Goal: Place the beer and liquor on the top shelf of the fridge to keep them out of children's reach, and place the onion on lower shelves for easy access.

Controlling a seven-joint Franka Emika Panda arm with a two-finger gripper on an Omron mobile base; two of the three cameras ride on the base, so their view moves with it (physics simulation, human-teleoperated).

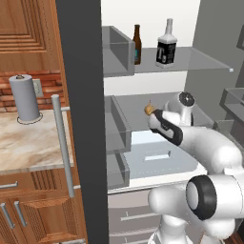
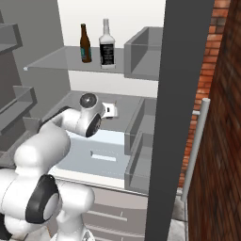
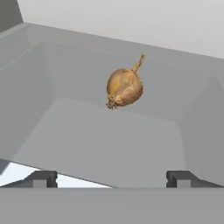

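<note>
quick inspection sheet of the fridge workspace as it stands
surface: top shelf and lower shelf, glass panes in the open fridge
job's things: beer and liquor upright on the top shelf; onion on the lower shelf
clutter: nothing seen
grippers: hand open, short of the onion, holding nothing
cables: nothing seen
surroundings: paper towel roll on the counter, brick wall
</note>
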